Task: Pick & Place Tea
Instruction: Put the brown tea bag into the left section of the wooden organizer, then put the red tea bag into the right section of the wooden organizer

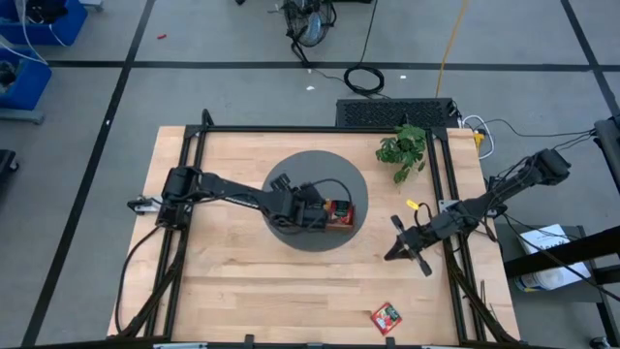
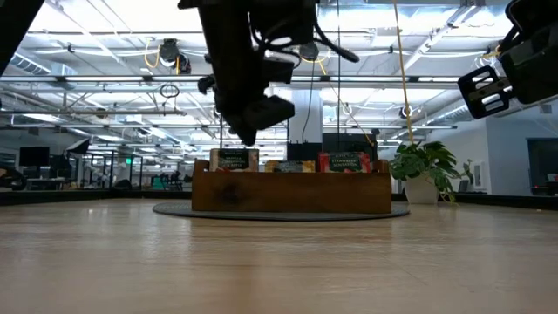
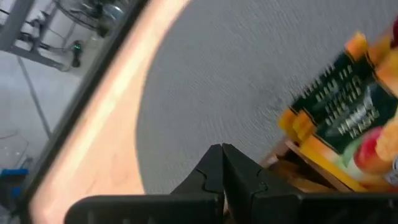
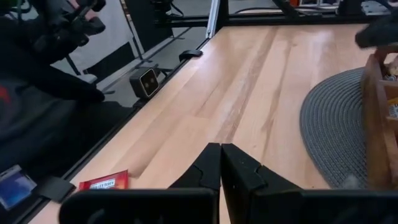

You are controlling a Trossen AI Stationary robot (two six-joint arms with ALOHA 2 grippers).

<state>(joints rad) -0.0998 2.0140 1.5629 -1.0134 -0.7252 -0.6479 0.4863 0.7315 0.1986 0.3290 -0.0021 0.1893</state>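
The brown wooden tray stands on a round grey mat at the table's middle. Tea packets stand upright in it: orange ones and, in the low view, a green-labelled one and a red one. One red tea packet lies flat on the table near its near edge, also in the right wrist view. My left gripper is shut and empty, raised above the tray's left end. My right gripper is shut and empty, hovering right of the mat.
A green leafy plant stands at the table's far right, behind the mat. Black frame rails run along the table's left and right sides. Bare wood lies between the mat and the near edge.
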